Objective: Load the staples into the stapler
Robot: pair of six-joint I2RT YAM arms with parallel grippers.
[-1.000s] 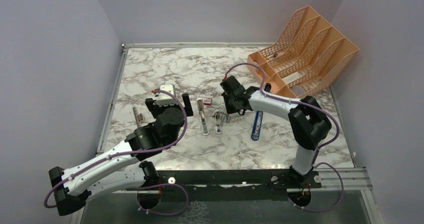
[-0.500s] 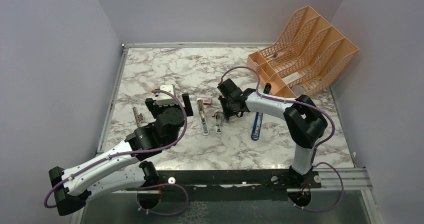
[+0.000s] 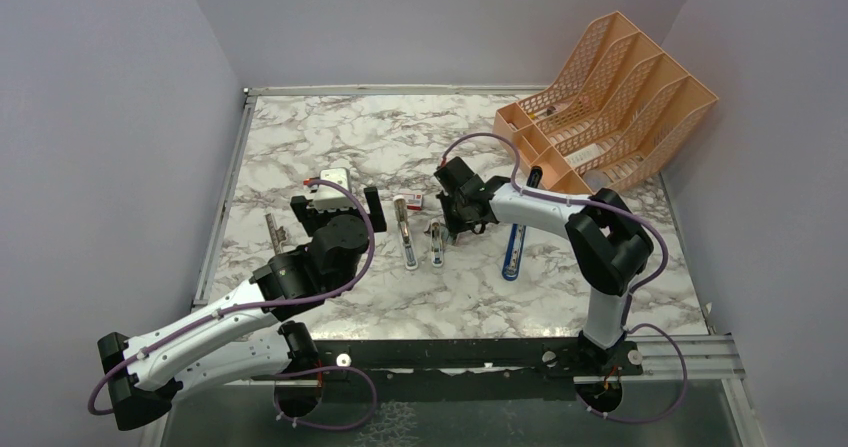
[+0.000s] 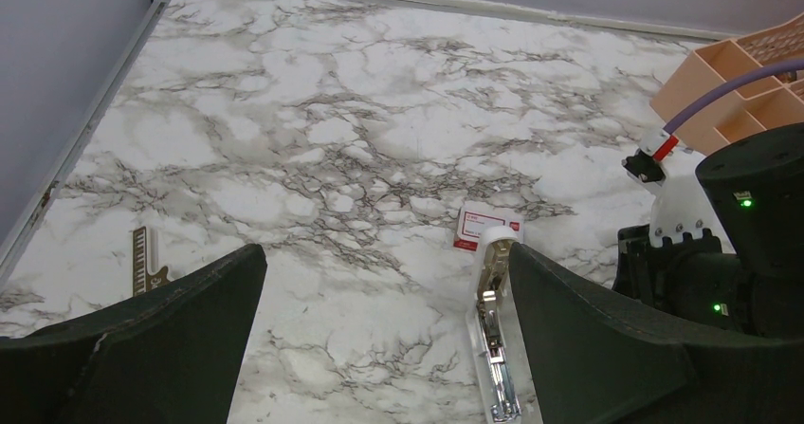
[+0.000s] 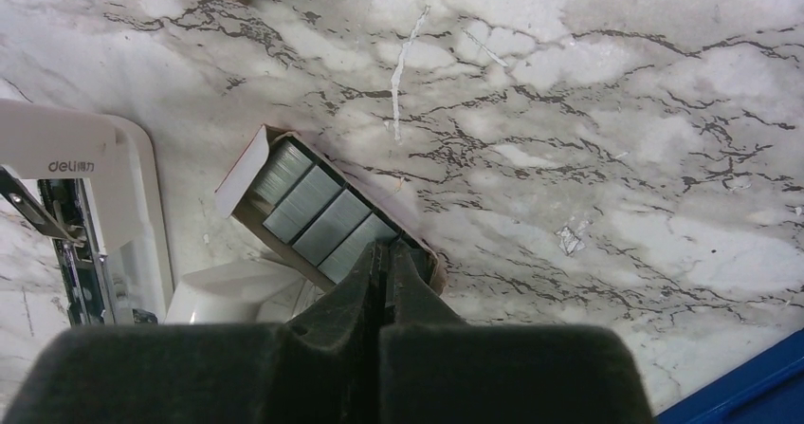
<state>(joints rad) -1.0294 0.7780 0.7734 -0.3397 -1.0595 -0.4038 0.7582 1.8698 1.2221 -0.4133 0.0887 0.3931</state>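
Left gripper (image 4: 387, 258): matte black jaws spread wide, empty, over the veined marble-pattern tabletop (image 3: 330, 137).
Slim white plastic stapler (image 3: 408, 235): lying hinged open, its silver channel exposed.
Right gripper (image 5: 384, 253): black fingers pressed together with nothing visibly gripped, tips at the near end of the open brown cardboard tray (image 5: 237, 173).
Grey metallic staple blocks (image 5: 318, 217): ranked side by side inside the tray, just beside the stapler.
Long blue-and-black tool (image 3: 514, 250).
Orange perforated plastic file rack (image 3: 610, 97): far right corner.

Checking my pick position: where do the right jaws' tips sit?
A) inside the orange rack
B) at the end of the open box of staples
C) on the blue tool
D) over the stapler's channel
B: the right gripper, jaws shut, sits at the open box beside the staples, clear of the stapler.
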